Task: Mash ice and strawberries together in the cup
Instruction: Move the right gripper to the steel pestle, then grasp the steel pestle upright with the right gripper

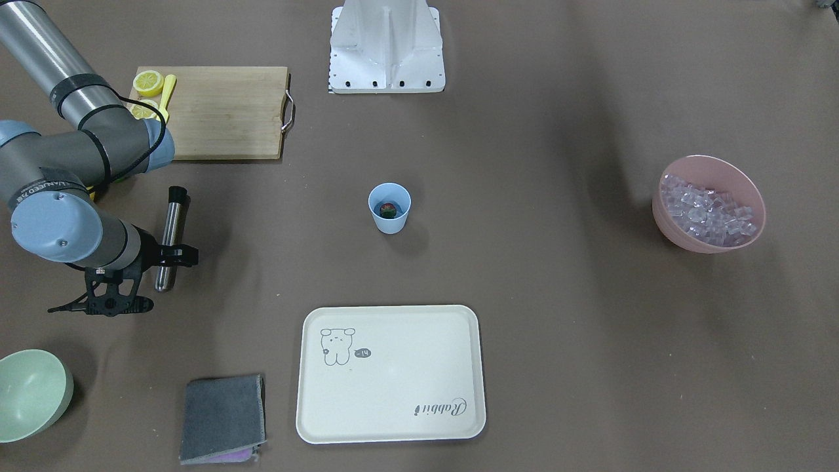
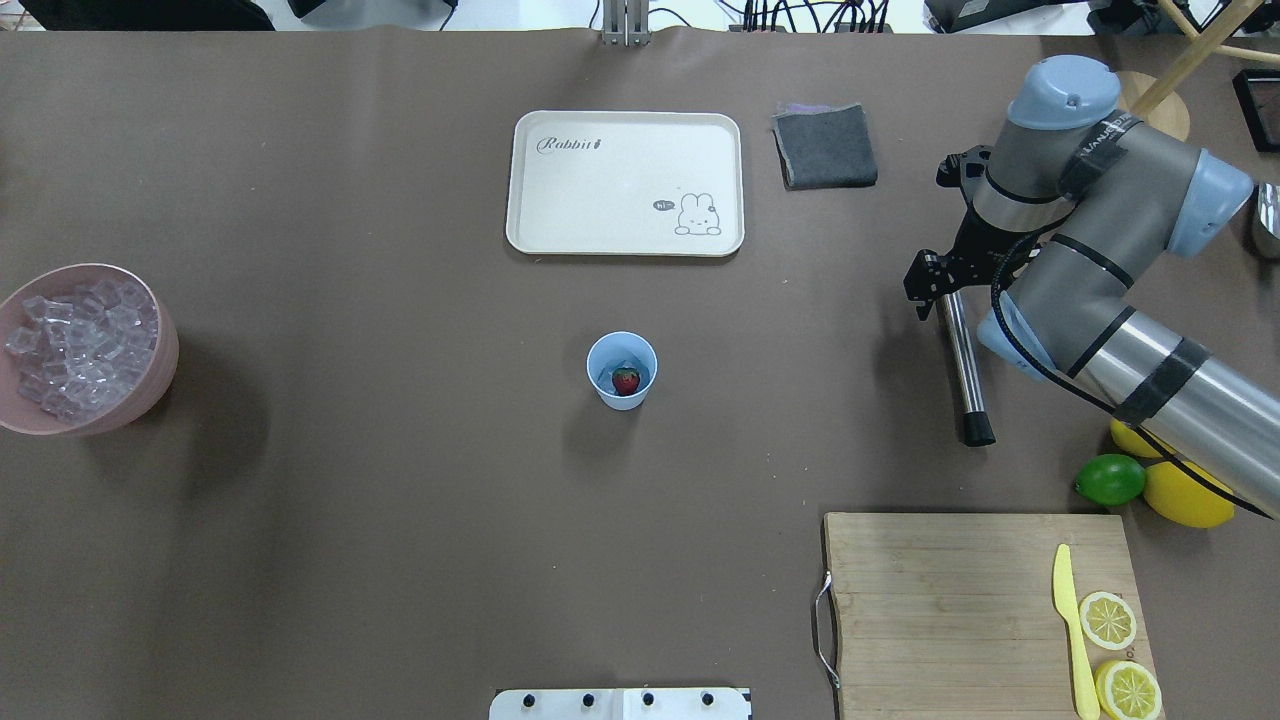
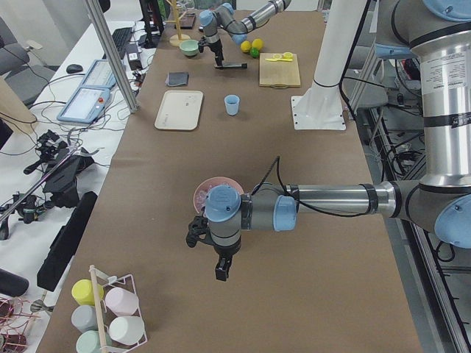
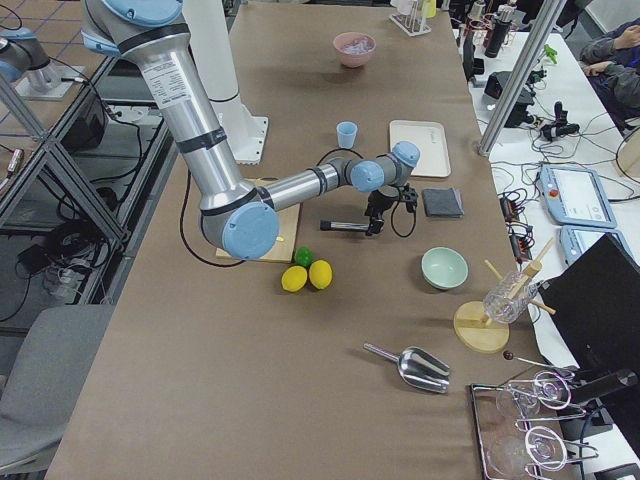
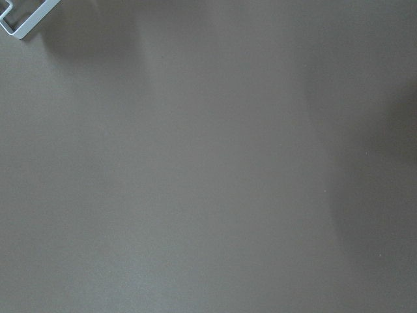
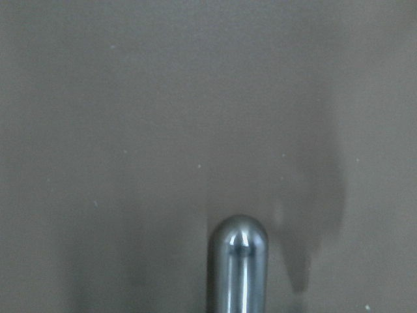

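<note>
The light blue cup [image 2: 621,370] stands at the table's middle and also shows in the front-facing view [image 1: 389,208]. The red strawberry [image 2: 626,380] lies inside it. The ice [image 2: 75,345] fills a pink bowl [image 2: 160,380] far to the robot's left. A steel muddler [image 2: 962,370] with a black cap lies flat on the table. My right gripper [image 2: 942,290] points down over its plain end, jaws astride it and seemingly apart. The right wrist view shows the muddler's rounded end [image 6: 238,261]. My left gripper [image 3: 221,268] shows only in the exterior left view, so I cannot tell its state.
A cream tray [image 2: 625,130] and a grey cloth [image 2: 825,145] lie beyond the cup. A cutting board [image 2: 940,600] with lemon halves [image 2: 1108,620] and a yellow knife [image 2: 1070,630] is near the robot's right. A lime [image 2: 1110,480], whole lemons [image 2: 1190,495] and a green bowl [image 1: 29,393] are nearby.
</note>
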{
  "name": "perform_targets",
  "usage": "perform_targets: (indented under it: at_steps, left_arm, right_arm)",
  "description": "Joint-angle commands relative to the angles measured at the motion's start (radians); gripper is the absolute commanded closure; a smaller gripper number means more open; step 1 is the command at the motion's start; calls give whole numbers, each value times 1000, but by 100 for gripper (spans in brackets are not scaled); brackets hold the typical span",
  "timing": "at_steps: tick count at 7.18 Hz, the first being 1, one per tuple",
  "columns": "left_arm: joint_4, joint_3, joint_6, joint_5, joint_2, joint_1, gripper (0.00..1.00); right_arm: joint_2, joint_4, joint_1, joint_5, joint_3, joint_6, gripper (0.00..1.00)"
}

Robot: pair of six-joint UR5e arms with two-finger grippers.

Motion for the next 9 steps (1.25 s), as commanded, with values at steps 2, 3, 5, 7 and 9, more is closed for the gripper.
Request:
perform_targets:
  at_steps: [2,3,5,7,9]
  left_arm:
    - [-1,1,-1,0,0,-2,0]
    - [-1,0,-1,0,0,-2,0]
    - [-1,-3,-1,0,0,-8,0]
    - [-13,0,-1,0,2,-9,0]
    - [-13,1,-1,2,2,-9,0]
  right_arm:
    - [-4,0,-7,4,2,0,25]
    - [-13,0,-7,4,0,0,26]
    - [-15,0,-7,4,0,0,39]
    - [-15,0,-7,6,9,-1,100]
    - [11,2,-11,6,18,0,100]
